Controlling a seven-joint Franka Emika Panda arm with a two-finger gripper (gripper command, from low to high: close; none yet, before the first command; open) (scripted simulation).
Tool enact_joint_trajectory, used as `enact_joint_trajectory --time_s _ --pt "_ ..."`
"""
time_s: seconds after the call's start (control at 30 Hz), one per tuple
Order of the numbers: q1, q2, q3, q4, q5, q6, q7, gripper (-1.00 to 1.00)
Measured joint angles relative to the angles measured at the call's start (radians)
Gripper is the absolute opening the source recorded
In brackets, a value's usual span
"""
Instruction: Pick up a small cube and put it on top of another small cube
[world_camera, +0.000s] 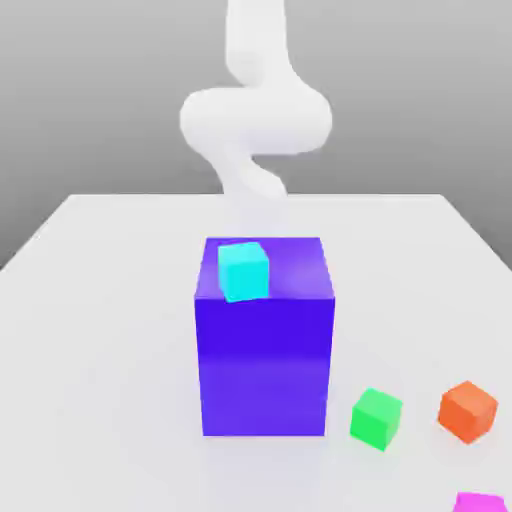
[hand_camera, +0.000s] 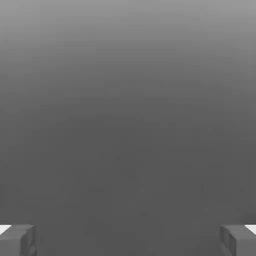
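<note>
A small cyan cube (world_camera: 243, 270) rests on top of a big blue block (world_camera: 265, 340) in the middle of the white table (world_camera: 90, 330). On the table at the exterior view's right lie a small green cube (world_camera: 376, 418) and a small orange cube (world_camera: 467, 411); a magenta cube (world_camera: 478, 502) is cut off by the picture's edge. In the hand view my gripper (hand_camera: 128, 240) is open, its two grey fingertips (hand_camera: 17, 240) far apart with nothing between them, facing plain grey background. The white arm (world_camera: 255, 115) rises behind the blue block.
The table's far edge runs behind the blue block. Bare table surface spreads across the exterior view's left side and in front of the block.
</note>
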Motion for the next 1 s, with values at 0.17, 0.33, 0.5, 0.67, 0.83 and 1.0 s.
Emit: enact_joint_trajectory --time_s 0.17,0.33,0.5,0.67,0.83,1.0 --pt "0.107 0.188 -0.046 0.030 0.052 0.035 -0.184 0.00" --pt "0.191 0.370 -0.070 0.059 0.107 0.068 -0.367 0.00" --pt "0.249 0.552 -0.067 0.087 0.154 0.101 -0.542 0.00" --pt "0.305 0.731 -0.044 0.115 0.170 0.138 -0.697 0.00" --pt "0.332 0.904 -0.019 0.141 0.142 0.181 -0.822 0.00" --pt "0.363 1.071 0.007 0.165 0.063 0.226 -0.912 0.00"
